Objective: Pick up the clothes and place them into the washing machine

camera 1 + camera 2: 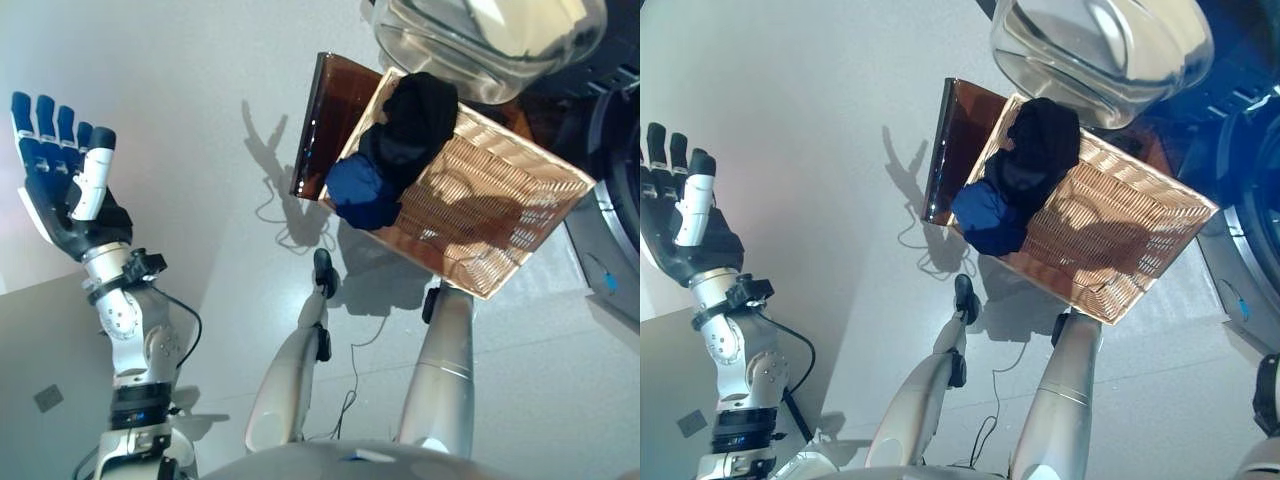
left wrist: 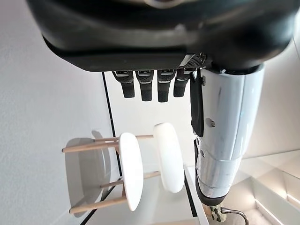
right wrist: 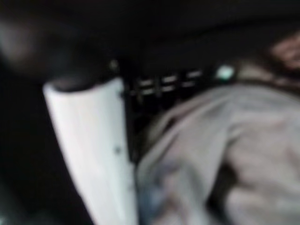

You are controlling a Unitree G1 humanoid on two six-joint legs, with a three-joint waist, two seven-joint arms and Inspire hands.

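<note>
Right wrist view showed the right hand against pale cloth, grip unclear, presumably loading; left hand hung open, empty.

Basket right half free; clothes crowd left.

A wicker basket holding dark clothes sits on a glossy brown table.

clothes: black, blue | heaped in wicker basket corner
</note>
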